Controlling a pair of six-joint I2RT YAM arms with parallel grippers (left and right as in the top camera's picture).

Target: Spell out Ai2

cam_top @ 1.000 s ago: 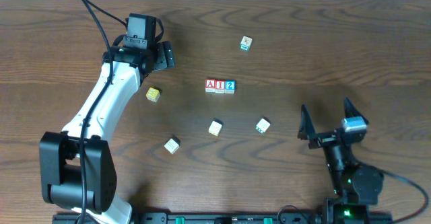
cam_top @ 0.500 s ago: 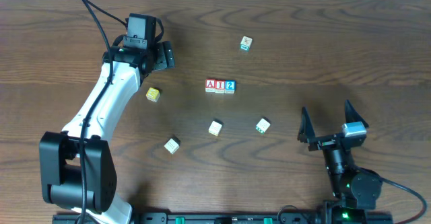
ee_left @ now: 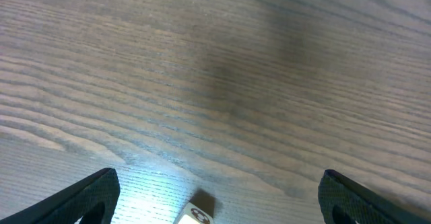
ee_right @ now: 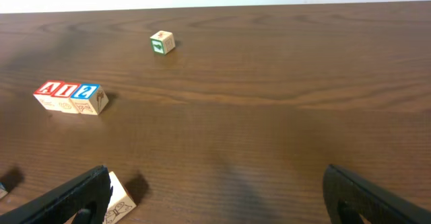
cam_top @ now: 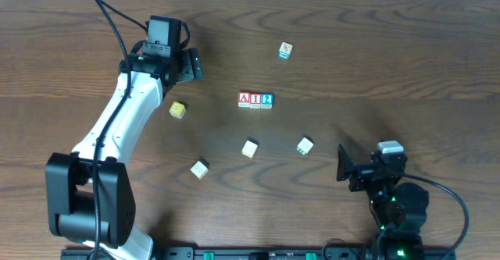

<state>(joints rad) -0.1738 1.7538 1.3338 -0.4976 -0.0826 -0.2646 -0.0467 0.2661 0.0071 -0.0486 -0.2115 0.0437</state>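
Observation:
The red "A" cube [cam_top: 244,99], the red "I" cube [cam_top: 255,99] and the blue "2" cube [cam_top: 267,99] sit touching in a row at the table's middle, reading A, I, 2 from left to right. They also show in the right wrist view: A [ee_right: 48,91], I [ee_right: 67,93], 2 [ee_right: 88,95]. My left gripper [cam_top: 187,63] is open and empty at the far left, over bare wood [ee_left: 215,204]. My right gripper [cam_top: 355,174] is open and empty at the near right [ee_right: 215,197], well away from the row.
A yellow cube [cam_top: 177,109] lies below my left gripper. A cream cube [cam_top: 249,148], a green-marked cube [cam_top: 305,145] and another cube [cam_top: 199,168] lie in front of the row. A green-marked cube [cam_top: 286,51] lies at the back [ee_right: 161,42].
My right arm has lowered toward the table and turned, its gripper now lower in the overhead view. The left arm and all cubes have not moved.

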